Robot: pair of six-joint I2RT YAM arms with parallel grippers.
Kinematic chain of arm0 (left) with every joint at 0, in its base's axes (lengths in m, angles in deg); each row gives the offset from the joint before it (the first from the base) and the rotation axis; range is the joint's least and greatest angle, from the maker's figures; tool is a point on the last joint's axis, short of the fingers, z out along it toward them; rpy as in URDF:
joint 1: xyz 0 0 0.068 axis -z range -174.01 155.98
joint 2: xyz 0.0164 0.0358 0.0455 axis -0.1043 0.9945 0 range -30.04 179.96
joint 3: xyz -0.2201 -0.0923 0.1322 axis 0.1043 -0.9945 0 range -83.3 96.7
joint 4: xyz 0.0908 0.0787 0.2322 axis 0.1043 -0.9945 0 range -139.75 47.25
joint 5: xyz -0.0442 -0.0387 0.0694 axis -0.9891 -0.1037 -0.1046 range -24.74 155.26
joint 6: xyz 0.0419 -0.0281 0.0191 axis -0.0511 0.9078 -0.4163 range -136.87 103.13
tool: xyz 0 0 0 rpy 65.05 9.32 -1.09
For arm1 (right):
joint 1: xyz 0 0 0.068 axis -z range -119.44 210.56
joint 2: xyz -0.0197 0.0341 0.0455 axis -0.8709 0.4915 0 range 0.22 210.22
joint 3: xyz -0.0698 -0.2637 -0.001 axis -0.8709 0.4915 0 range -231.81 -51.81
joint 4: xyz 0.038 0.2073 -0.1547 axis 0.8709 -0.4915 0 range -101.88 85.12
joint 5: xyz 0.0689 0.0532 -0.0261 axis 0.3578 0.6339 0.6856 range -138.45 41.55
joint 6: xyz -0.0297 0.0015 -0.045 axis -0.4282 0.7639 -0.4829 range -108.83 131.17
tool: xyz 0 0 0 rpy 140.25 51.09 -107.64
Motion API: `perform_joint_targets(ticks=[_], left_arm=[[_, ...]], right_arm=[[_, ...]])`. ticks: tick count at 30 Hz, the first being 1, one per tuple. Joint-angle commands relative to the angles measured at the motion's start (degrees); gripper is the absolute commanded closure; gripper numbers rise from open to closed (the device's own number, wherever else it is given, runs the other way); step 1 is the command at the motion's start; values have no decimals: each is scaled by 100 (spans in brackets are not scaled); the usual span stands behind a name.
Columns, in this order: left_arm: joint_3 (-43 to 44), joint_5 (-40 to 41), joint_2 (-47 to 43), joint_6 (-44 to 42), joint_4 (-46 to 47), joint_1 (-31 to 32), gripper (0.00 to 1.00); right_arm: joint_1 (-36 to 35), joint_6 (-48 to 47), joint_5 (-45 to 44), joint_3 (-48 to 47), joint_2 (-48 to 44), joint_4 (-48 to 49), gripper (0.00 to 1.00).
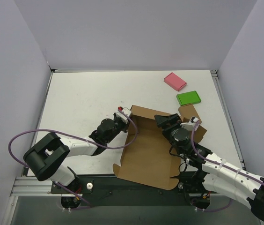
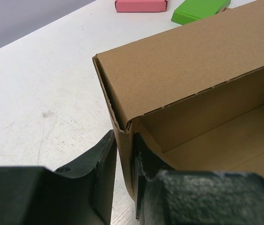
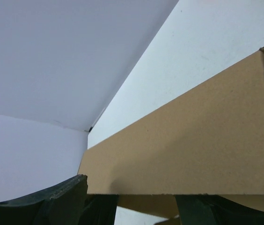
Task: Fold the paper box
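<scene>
The paper box (image 1: 146,150) sits half-formed in the middle of the table (image 1: 85,103) between the arms — the left gripper (image 2: 125,154), pinching its left wall at the far corner, should hold that upright without creasing while the right gripper (image 1: 167,121), jaws spread wide, squares the far wall.

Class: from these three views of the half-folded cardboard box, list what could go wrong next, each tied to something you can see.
1. The left gripper pinches only the thin side wall of the paper box near a corner; the wall could crease or slip out.
2. The right gripper stands open along the far wall, so that wall may fall outward.
3. The green block lies close behind the box; a shove could knock it.
</scene>
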Motion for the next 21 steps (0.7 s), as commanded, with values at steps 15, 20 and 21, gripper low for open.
perform_joint_targets(ticks=[15, 20, 21], left_arm=[[-369, -265, -13, -40, 731, 191, 49], [-449, -229, 101, 21, 818, 164, 39], [-458, -247, 119, 22, 818, 164, 39]], right_arm=[[98, 472, -457, 280, 425, 1076, 69], [98, 472, -387, 254, 443, 1076, 70], [98, 489, -360, 245, 460, 1085, 70]])
